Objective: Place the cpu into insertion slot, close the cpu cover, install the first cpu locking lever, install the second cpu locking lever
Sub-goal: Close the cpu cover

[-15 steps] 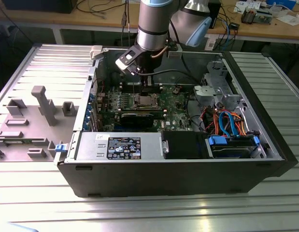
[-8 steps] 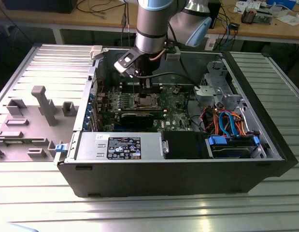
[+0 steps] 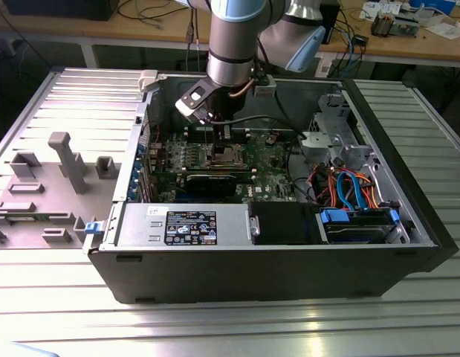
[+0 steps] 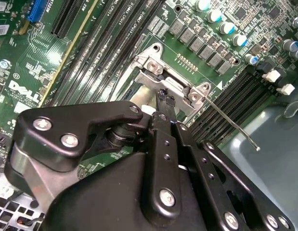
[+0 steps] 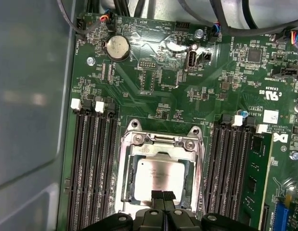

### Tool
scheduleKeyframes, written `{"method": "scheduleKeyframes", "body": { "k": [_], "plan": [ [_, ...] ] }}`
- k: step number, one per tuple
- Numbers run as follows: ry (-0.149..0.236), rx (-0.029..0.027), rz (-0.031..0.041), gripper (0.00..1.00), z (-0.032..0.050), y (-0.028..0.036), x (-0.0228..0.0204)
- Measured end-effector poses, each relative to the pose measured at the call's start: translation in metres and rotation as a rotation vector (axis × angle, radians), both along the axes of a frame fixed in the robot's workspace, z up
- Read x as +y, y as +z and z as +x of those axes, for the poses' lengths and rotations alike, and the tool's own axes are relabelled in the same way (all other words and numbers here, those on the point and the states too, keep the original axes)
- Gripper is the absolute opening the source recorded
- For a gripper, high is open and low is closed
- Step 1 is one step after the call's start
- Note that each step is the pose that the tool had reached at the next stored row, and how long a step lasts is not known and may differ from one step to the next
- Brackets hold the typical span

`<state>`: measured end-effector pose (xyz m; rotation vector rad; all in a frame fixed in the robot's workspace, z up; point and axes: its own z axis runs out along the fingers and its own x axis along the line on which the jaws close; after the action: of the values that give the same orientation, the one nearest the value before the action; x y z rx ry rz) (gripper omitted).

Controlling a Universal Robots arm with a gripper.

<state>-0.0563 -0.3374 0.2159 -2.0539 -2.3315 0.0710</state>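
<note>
Gripper (image 5: 163,196): down inside the open case (image 3: 289,275). In the exterior view it sits at 12 o'clock from the graphics card (image 3: 215,181), right over the insertion slot (image 3: 224,155).
Fingers (image 5: 157,197): pressed together with nothing pinched, likely a narrow tip for pushing, not grasping.
Cpu (image 5: 161,175): seated in the slot, silver face up, fingertips just over its edge.
Cpu cover (image 5: 161,148): looks laid flat around the chip.
Locking lever (image 4: 231,123): one thin rod juts free beside the socket, apparently unlatched.

White lettering on motherboard (image 5: 153,57), sticker (image 3: 191,227) seemingly illegible
</note>
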Motion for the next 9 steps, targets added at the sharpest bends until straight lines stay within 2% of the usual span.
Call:
{"method": "scheduleKeyframes", "body": {
  "k": [9],
  "plan": [
    [0.001, 0.0, 0.0, 0.11, -0.0009, -0.0061, -0.0001]
  ]
}}
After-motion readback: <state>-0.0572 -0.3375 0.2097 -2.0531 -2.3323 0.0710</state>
